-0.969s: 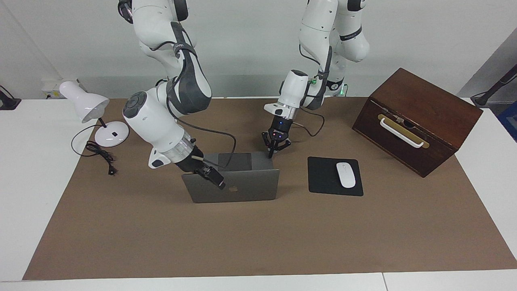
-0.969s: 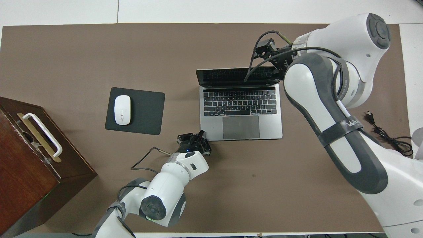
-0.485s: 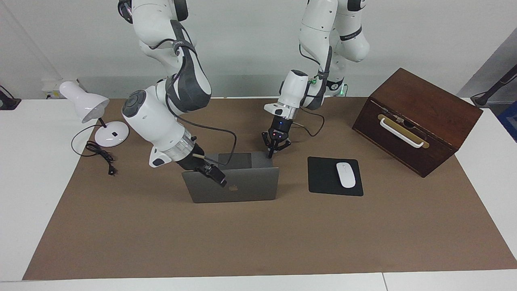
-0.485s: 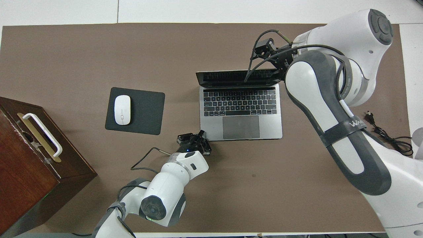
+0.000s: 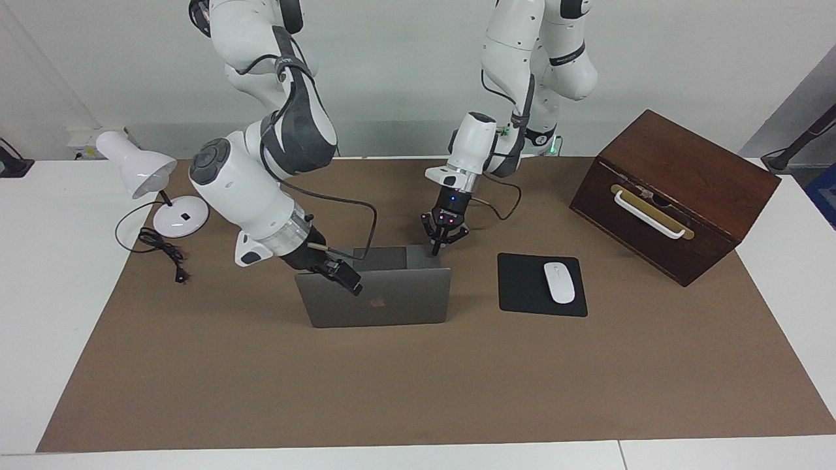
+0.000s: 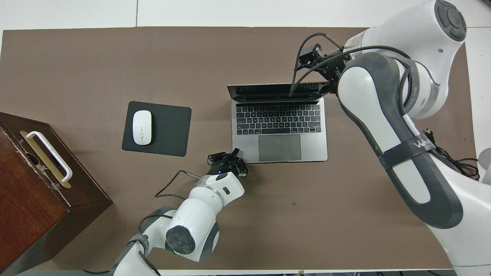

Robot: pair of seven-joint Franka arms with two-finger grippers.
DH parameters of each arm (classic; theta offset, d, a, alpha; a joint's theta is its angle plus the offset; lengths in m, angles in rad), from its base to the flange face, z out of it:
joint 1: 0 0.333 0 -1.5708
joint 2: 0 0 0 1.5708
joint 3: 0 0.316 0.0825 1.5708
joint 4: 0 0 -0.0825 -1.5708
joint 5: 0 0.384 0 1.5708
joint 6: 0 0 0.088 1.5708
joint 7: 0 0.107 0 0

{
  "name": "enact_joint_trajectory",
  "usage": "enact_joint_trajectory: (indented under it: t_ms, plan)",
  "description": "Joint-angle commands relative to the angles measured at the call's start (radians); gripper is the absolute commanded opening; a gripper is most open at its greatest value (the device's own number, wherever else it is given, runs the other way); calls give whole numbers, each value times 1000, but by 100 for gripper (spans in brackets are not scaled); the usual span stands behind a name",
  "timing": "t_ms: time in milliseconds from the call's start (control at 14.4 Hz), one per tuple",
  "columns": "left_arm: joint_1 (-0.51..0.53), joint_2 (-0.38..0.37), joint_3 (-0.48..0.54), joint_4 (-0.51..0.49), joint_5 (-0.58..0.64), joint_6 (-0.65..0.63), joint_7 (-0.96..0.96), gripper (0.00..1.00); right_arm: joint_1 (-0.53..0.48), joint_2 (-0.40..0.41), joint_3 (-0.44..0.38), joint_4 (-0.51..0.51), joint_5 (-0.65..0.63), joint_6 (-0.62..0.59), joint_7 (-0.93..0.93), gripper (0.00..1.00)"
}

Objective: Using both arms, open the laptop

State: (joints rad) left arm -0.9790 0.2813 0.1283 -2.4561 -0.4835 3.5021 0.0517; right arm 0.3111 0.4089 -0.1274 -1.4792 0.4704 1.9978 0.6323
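Observation:
The silver-grey laptop point(image 5: 398, 301) point(image 6: 280, 147) stands open on the brown mat, its lid nearly upright and its logo side turned away from the robots. My right gripper point(image 5: 320, 267) point(image 6: 326, 82) is at the lid's top edge, toward the right arm's end; the arm and a black wrist box hide its tips. My left gripper point(image 5: 436, 248) point(image 6: 234, 152) points down, shut, with its tips at the corner of the laptop's base nearest the robots, toward the left arm's end. Nothing is between its fingers.
A black mouse pad point(image 5: 522, 297) point(image 6: 168, 132) with a white mouse point(image 5: 559, 282) point(image 6: 142, 127) lies beside the laptop. A brown wooden box point(image 5: 673, 192) point(image 6: 34, 191) stands at the left arm's end. A white desk lamp point(image 5: 140, 171) and its cable point(image 6: 448, 159) are at the right arm's end.
The right arm has risen a little and drawn back toward the robots, and the lid now stands a bit more upright. The left gripper has shifted only slightly at the base's corner.

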Motion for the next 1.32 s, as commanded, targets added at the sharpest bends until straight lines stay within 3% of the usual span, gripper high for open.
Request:
enact_joint_trajectory:
  t_ms: [0, 277, 1108, 1246]
  plan:
    - [-13, -5, 5, 23, -56, 0, 2, 0, -18, -7, 9, 46, -41, -51, -13, 100]
    - [13, -57, 7, 19, -60, -43, 8, 0, -43, -19, 9, 74, -52, -131, -13, 100]
    - [236, -333, 24, 42, -41, -570, 174, 0, -69, -114, 9, 96, -162, -283, -69, 100]
    - [304, -370, 24, 74, 11, -705, 198, 0, -73, -122, 5, 96, -170, -327, -108, 100]
